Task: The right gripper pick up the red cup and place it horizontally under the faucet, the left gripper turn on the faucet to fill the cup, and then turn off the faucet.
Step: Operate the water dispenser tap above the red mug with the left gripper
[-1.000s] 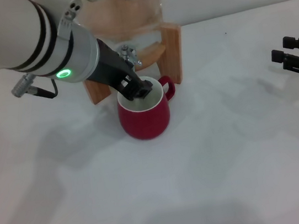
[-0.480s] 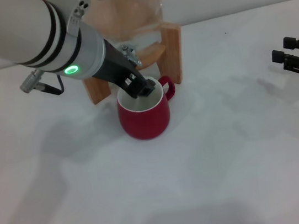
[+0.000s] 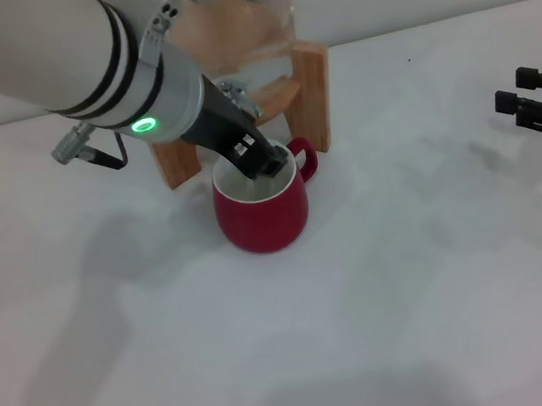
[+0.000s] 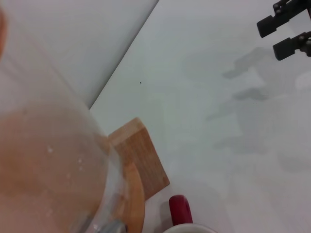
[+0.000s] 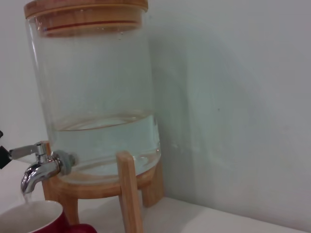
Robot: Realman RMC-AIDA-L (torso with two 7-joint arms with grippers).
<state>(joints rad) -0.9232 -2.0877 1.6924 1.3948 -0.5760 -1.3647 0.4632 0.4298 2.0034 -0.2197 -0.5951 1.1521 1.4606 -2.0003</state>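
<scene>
The red cup (image 3: 263, 214) stands upright on the white table, right in front of the wooden stand, with its handle (image 4: 179, 211) to the right. The chrome faucet (image 5: 37, 168) ends just above the cup's rim (image 5: 30, 209). A thin pale stream seems to fall from its spout. My left gripper (image 3: 261, 157), half open, hangs over the cup's mouth just below the faucet (image 3: 234, 100). A black tip touches the end of the lever at the edge of the right wrist view. My right gripper (image 3: 513, 90) stands open and holds nothing at the table's far right.
The glass dispenser jar (image 5: 97, 97) is roughly one third full of water and sits on a wooden stand (image 3: 310, 86) against the back wall. My left arm hides most of the jar in the head view. Bare table lies between the cup and the right gripper (image 4: 272, 38).
My left arm has shifted a little right and toward the jar, its gripper tip sliding slightly right over the cup's mouth. The cup and right gripper have stayed put.
</scene>
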